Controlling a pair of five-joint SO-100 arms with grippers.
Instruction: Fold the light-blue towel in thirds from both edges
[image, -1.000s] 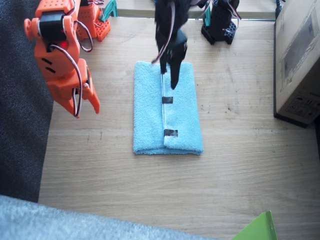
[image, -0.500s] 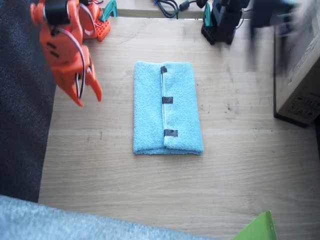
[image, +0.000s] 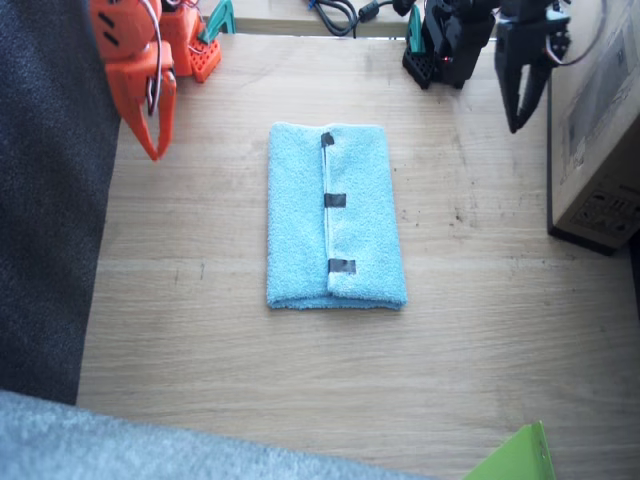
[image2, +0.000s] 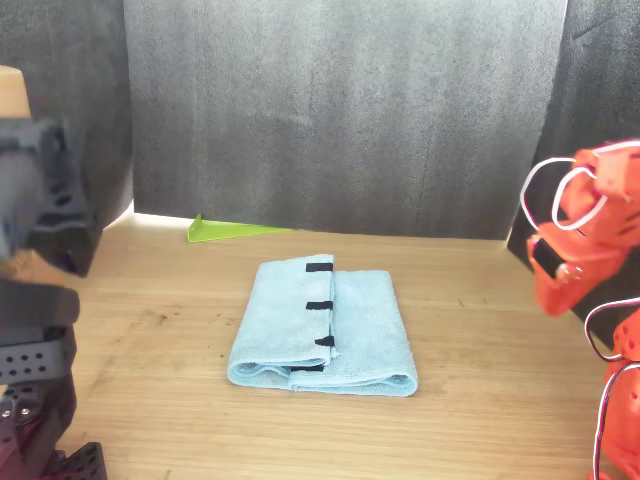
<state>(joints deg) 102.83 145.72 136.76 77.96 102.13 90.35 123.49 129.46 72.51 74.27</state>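
Nearest the fixed camera, a grey-blue fabric (image: 150, 445) crosses the bottom edge, and a green sheet corner (image: 515, 458) is seen at the lower right. A dark carpet (image: 45, 200) runs down the side of the table (image: 500, 330) where the right arm stands.

The towel (image: 335, 215) lies flat in the middle of the table, folded into a narrow rectangle with one flap laid over the other. The top flap's edge (image: 327, 215) runs down the middle of the towel, marked by three black tape strips (image: 335, 200). In the front view the stacked layers are seen at the towel's (image2: 325, 325) near end, and the strips (image2: 319, 305) form a line along the seam. Nothing touches the towel.

Farther back, the orange right gripper (image: 155, 120) hangs above the table's edge, well apart from the towel; its fingers are seen close together, tips down. The black left gripper (image: 520, 100) hangs beside a cardboard box (image: 600, 120), also well apart from the towel, its fingers pointing down and nearly together. Neither gripper holds anything.
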